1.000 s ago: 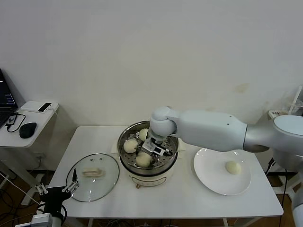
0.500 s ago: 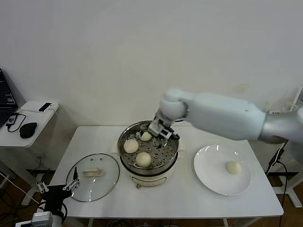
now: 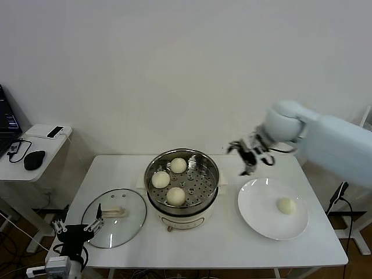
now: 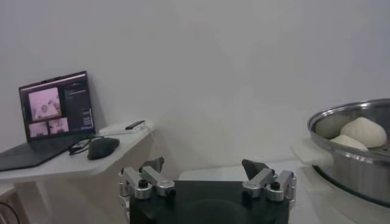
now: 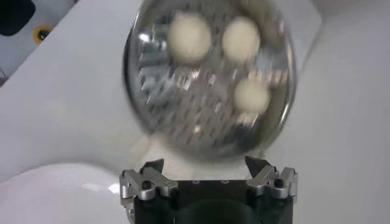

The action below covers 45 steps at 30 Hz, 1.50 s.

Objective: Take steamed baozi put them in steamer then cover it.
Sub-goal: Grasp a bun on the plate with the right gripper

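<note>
The steamer stands mid-table, and three steamed baozi lie on its perforated tray. A fourth baozi lies on the white plate to the right. My right gripper hangs open and empty in the air between the steamer and the plate's far edge. In the right wrist view the right gripper looks down on the steamer with its baozi. My left gripper is parked open at the table's front left; in its own view the left gripper holds nothing.
The glass lid with its cream handle lies flat on the table left of the steamer. A side table at far left carries a mouse and a laptop. A wall rises close behind the table.
My right gripper rose out of the steamer and swung right toward the plate, leaving the front baozi on the tray. The left gripper barely shifted.
</note>
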{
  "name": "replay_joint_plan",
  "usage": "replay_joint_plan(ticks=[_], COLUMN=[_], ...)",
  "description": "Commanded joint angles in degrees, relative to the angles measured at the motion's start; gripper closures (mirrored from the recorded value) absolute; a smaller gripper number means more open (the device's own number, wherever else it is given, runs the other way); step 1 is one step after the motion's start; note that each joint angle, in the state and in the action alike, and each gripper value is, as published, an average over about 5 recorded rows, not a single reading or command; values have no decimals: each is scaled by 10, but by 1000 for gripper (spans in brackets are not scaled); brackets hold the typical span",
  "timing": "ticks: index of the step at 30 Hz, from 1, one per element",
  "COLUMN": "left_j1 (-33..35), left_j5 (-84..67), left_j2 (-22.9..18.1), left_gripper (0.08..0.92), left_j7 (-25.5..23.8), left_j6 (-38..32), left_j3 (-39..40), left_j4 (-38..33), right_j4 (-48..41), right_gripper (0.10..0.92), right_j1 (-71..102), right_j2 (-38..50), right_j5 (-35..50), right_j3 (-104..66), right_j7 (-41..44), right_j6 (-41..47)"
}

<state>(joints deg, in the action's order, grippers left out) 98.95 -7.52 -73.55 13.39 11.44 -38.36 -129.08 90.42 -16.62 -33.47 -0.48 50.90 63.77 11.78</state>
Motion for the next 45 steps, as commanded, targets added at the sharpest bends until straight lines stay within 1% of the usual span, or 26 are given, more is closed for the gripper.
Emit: replay_joint_plan(ticks=[1,4,7,11,20,32,45], left_j1=[-11,-11,-10,-6,6,4,-1], left_j5=[-1,-1,1,5,8,12,15], left_j2=[12,16,19,19,14,10,8], left_gripper=[177,177,177,177,177,177,177], left_j7=[0,0,0,0,-1,-1,-1], left_j6=[0,0,1,2,1,1,3], left_j3=[10,11,12,11,4,3,5], left_j4=[19,22,22,21,15,21,26], right_j4=[10,-17,-56,-98,-162,-220,-250], right_gripper=[203,203,203,203,203,203,203], right_j1=[331,388,408,412,390,360,349], right_j2=[180,177,155,114,44,-20,-50], right_j5=[-96,-133,-160,-173,-198,-215,-220], right_j3=[-279,-310,-319,-320,-304,-290,-285], right_j7=[10,10,5,-1,-14,-19,-21], right_j6=[9,-8,-18,-19,-15,-13,-11])
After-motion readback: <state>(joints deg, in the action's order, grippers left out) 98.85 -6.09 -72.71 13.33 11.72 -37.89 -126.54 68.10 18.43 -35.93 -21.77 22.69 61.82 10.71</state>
